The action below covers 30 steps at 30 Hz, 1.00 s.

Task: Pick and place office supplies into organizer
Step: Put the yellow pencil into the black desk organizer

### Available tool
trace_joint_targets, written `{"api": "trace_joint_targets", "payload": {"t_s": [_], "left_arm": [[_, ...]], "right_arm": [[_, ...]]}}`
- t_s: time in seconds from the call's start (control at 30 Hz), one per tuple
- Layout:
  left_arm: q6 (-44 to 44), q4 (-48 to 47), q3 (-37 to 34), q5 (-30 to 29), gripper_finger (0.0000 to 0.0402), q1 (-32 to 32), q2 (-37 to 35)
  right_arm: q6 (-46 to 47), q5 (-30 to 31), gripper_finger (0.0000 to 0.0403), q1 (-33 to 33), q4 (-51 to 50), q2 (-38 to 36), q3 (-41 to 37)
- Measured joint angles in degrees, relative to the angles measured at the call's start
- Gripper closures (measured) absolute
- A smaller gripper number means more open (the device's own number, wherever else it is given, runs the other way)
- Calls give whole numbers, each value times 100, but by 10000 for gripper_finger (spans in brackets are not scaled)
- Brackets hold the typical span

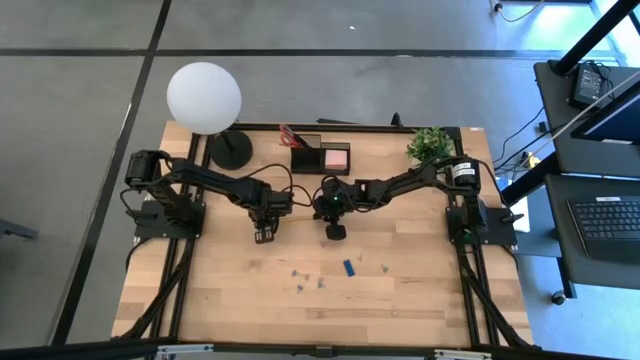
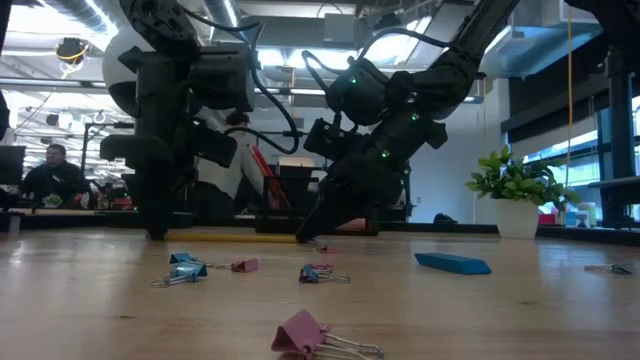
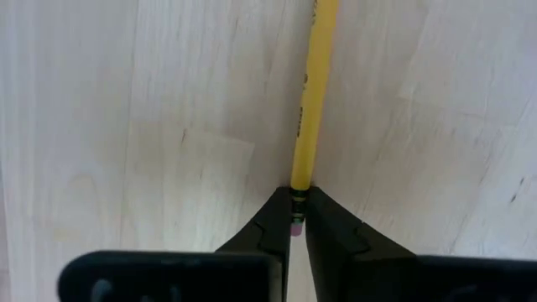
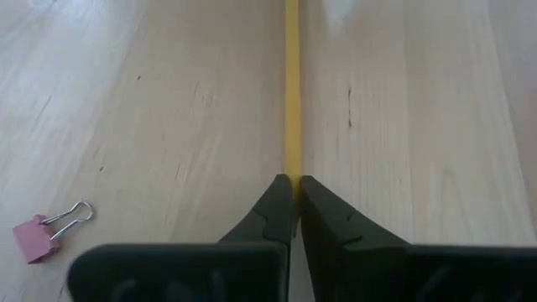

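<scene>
Pinching opposite ends of the yellow pencil (image 3: 306, 109), both tools sit low on the counter (image 1: 420, 300). The left tool (image 3: 298, 220) is pressed together on the eraser end, which shows between its tips; the right tool (image 4: 292, 195) is closed on the other end, with the shaft running straight away from it. In the overhead view the two tools meet mid-counter, just in front of the organizer (image 1: 320, 158), which already holds the pink sticky-note pad (image 1: 337, 157) and the red-handled scissors (image 1: 291, 136).

To do this step well, one tool should probably let go before any lift, or else both must rise level together so the pencil does not bend or slip. A grip this close to the end may let the pencil droop, so lift slowly. The binder clips (image 2: 318, 272) and blue block (image 2: 452, 263) lie nearer the counter's front edge, apart from both tools.
</scene>
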Motion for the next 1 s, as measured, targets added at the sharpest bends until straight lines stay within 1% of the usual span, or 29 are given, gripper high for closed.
{"api": "trace_joint_targets", "payload": {"t_s": [0.27,0.4,0.53,0.67,0.8,0.9,1.0], "left_arm": [[133,-97,61,-16,383,0,0],[142,-188,151,-28,383,0,31],[133,-208,163,-31,384,0,35],[26,-222,166,-33,384,0,35],[-21,-232,170,-33,384,0,37],[-107,-265,195,-31,384,0,28],[-105,-351,304,-31,385,0,28]], "right_arm": [[17,-4,384,0,35,0,0],[-64,-15,361,2,158,-7,0],[-122,-13,317,2,101,6,109],[-125,11,252,1,65,21,212],[136,24,193,2,17,34,324],[157,16,165,-9,-174,-104,410],[154,34,151,-45,-255,-438,423]]}}
